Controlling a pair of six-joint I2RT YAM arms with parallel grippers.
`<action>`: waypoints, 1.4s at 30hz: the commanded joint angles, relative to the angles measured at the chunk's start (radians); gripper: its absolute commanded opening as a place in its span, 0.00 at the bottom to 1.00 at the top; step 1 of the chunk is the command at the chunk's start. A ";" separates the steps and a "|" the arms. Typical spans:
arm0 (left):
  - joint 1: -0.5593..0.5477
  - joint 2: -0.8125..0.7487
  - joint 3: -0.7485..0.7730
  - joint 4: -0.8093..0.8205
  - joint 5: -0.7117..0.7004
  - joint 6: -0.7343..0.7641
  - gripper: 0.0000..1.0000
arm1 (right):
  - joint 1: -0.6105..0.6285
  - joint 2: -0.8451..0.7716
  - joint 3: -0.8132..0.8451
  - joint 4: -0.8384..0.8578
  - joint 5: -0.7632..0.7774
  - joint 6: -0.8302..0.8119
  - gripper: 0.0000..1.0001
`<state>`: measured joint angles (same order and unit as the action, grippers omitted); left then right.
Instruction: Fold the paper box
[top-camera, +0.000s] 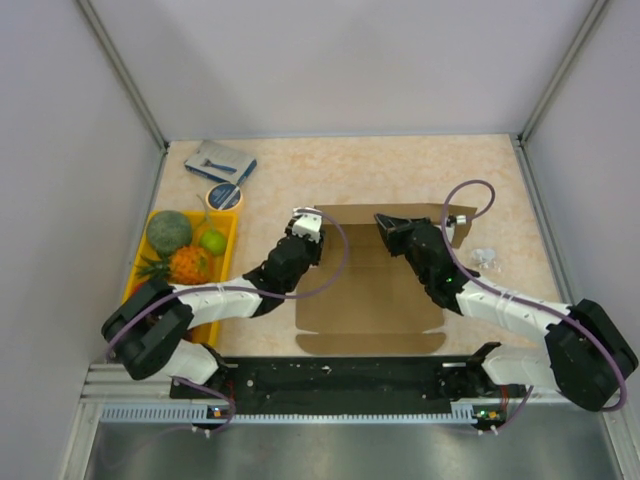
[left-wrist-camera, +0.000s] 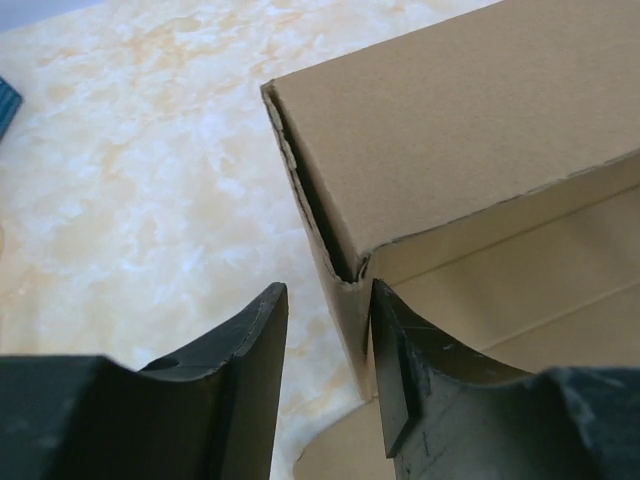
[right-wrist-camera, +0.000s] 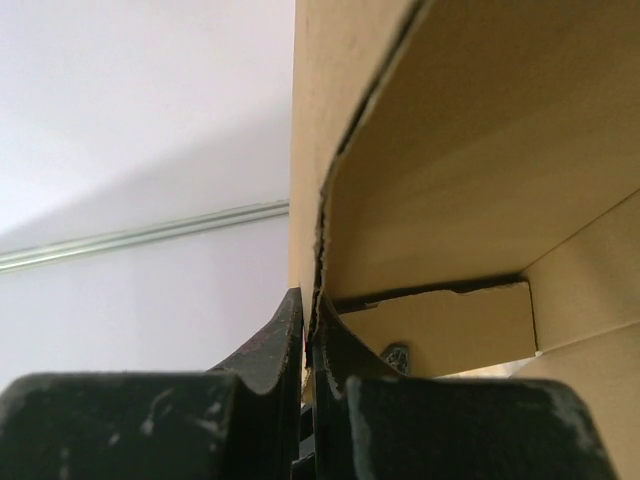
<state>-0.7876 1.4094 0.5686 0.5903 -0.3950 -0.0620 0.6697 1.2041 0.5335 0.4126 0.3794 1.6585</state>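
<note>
The brown paper box (top-camera: 370, 300) lies in the middle of the table, partly folded, with its far wall raised and a flat flap at the near edge. My left gripper (top-camera: 305, 226) is at its far left corner. In the left wrist view the gripper (left-wrist-camera: 326, 300) is open and straddles the box's side wall (left-wrist-camera: 345, 300), one finger outside and one inside. My right gripper (top-camera: 386, 222) is at the far wall. In the right wrist view it (right-wrist-camera: 308, 305) is shut on the edge of an upright cardboard panel (right-wrist-camera: 320, 120).
A yellow tray (top-camera: 226, 240) with a melon, a green fruit and a pineapple (top-camera: 188, 265) stands at the left. A tape roll (top-camera: 223, 196) and a blue-grey packet (top-camera: 220, 161) lie behind it. A small white crumpled thing (top-camera: 485, 257) lies right of the box.
</note>
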 joint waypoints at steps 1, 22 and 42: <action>-0.022 0.065 0.023 0.127 -0.185 0.036 0.46 | 0.007 0.008 0.016 -0.140 -0.056 -0.029 0.00; -0.133 0.244 0.133 0.120 -0.461 -0.059 0.19 | 0.025 0.008 0.033 -0.164 -0.047 -0.011 0.00; -0.087 -0.146 -0.093 0.027 -0.091 -0.185 0.73 | 0.022 -0.011 0.046 -0.187 -0.057 -0.092 0.16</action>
<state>-0.8753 1.4429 0.5663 0.6300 -0.6140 -0.1974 0.6781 1.1980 0.5587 0.3420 0.3744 1.6566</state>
